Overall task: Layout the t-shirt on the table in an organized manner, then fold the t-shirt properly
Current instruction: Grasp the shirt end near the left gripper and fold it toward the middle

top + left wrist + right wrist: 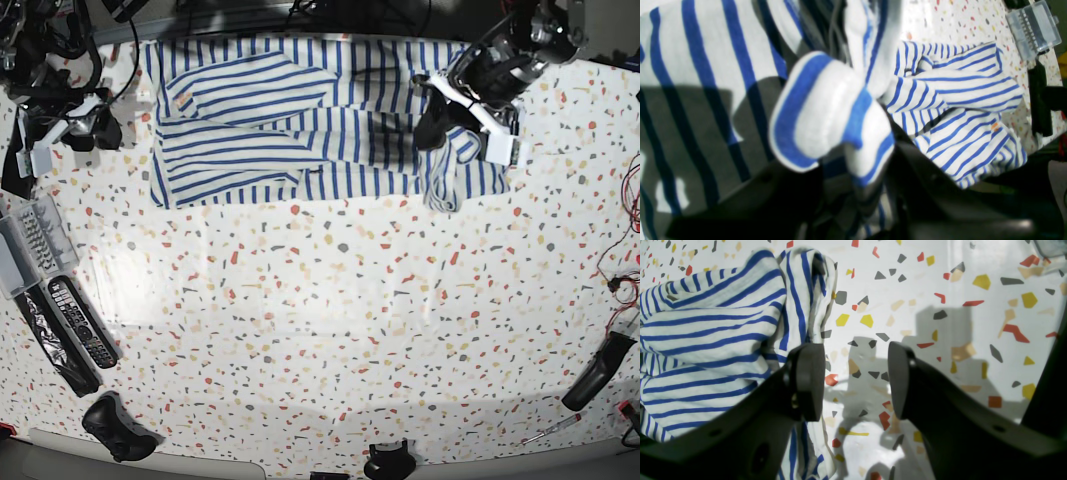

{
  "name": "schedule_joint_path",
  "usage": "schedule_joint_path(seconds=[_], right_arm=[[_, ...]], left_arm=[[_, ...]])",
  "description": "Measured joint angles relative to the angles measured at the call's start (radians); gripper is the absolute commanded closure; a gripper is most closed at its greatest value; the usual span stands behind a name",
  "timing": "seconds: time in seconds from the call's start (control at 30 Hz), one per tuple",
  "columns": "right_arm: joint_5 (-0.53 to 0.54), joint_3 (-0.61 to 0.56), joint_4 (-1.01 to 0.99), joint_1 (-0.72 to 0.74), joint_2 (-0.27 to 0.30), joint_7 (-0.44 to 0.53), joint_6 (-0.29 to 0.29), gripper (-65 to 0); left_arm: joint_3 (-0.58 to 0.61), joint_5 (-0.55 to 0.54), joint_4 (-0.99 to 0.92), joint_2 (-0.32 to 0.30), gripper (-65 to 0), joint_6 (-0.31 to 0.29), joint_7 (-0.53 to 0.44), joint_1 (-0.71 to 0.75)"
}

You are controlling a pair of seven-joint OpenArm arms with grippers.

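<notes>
At the far edge of the speckled white terrazzo table (330,330), the left gripper (447,122) pinched a bunch of the blue-striped white cloth t-shirt (300,140), while the right gripper (855,380) hung spread beside it.

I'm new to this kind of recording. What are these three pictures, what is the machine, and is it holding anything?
This is a two-armed robot. The base view looks down on a white speckled table where a white cloth t-shirt with blue stripes lies crumpled along the far edge. The other two pictures come from cameras on the wrists. The left gripper is shut on a bunched piece of the shirt, lifting it. The right gripper is open and empty, its black fingers high above the table beside the shirt's edge. Remote controls lie at the table's side.
</notes>
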Motion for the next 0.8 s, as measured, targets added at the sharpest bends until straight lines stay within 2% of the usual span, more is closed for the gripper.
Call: schedule_joint_path(seconds=[0.17,0.27,0.47,0.5,0.57,0.63,0.73,0.8], right_arm=[[0.0,0.0,0.0,0.0,0.0,0.0,0.0,-29.5],[0.0,0.0,0.0,0.0,0.0,0.0,0.0,-29.5],[0.0,0.0,0.0,0.0,0.0,0.0,0.0,-29.5],[0.0,0.0,0.0,0.0,0.0,0.0,0.0,-29.5],[0.0,0.0,0.0,0.0,0.0,0.0,0.0,-29.5],[0.0,0.0,0.0,0.0,0.0,0.0,0.0,-29.5],[0.0,0.0,0.0,0.0,0.0,0.0,0.0,-29.5],[0.0,0.0,0.0,0.0,0.0,0.0,0.0,-29.5]], left_arm=[[0.077,0.002,0.0,0.0,0.0,0.001,-0.026,-0.005],[0.114,0.073,0.0,0.0,0.0,0.002,-0.022,-0.031],[0.122,0.106,0.0,0.0,0.0,0.018,-0.029,-0.031],[0.122,0.107,0.0,0.0,-2.1,0.019,-0.029,-0.032],[0.122,0.108,0.0,0.0,-18.0,0.018,-0.029,-0.032],[0.122,0.107,-0.001,0.0,-28.8,0.018,-0.033,-0.032],[0.122,0.079,0.0,0.0,-30.0,0.015,-0.058,-0.032],[0.122,0.034,0.0,0.0,-30.0,-0.036,-0.06,-0.032]])
